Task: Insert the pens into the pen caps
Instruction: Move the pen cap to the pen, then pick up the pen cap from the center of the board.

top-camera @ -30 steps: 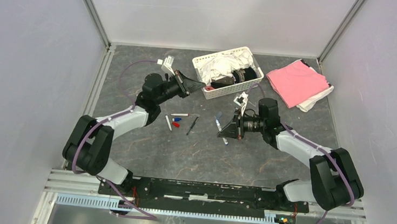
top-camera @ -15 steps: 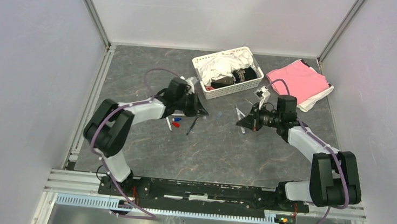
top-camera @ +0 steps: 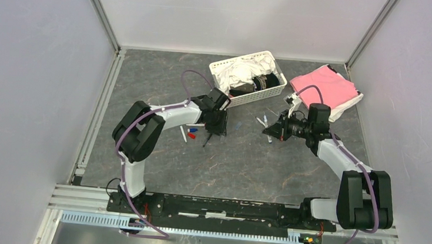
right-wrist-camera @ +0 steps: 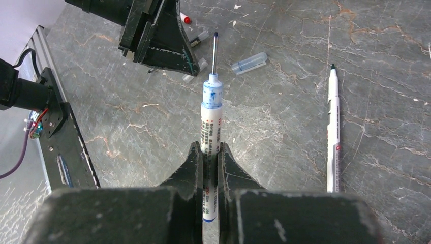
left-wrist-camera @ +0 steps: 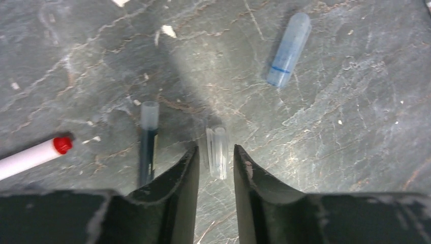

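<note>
The left gripper stands narrowly open just above the table, a finger on either side of a clear cap that lies flat between them, ungripped. A dark pen lies just beside it, and a bluish cap lies further off. The right gripper is clamped on a blue-tipped pen; a second pen lies on the table nearby
</note>
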Motion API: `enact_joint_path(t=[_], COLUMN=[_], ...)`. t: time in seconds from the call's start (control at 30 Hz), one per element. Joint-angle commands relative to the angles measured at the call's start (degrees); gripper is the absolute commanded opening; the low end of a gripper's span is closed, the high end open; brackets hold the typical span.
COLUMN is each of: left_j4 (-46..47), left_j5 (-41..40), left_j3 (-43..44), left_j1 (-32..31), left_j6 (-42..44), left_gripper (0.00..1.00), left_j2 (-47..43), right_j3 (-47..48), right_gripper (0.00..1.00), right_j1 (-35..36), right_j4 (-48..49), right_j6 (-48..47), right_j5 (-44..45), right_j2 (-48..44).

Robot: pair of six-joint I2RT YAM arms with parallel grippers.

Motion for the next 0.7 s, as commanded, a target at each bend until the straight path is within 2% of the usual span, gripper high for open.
enact_joint_path(t=[0.0, 0.17, 0.4, 0.67], left_j4=[-6.80, -6.26, 3.15, 4.39], left_j5=[-7.25, -5.97, -1.38, 3.50], left_j3=[2.77, 4.90, 6.54, 12.91], left_j1=[-0.60, -0.84, -0.85, -0.98], left_j6=[4.16, 5.37, 9.55, 10.03], left_gripper=[0.41, 0.46, 0.47, 0.50], left_j2=[-0.13, -3.62, -8.51, -1.73], right_j3=[-0.06, 0.83, 2.82, 4.10], right_gripper=[0.00, 0.00, 0.00, 0.00], right_j1=[-0.58, -1.22, -2.87, -7.01], right_j4=[2.86, 2.71, -1.07, -5.09], right_j6=[0.55, 0.47, -4.84, -8.82], right_j5=[-1.50, -2.42, -3.31, -3.60], right_j2=[-0.71, -0.12, -0.34, -0.27])
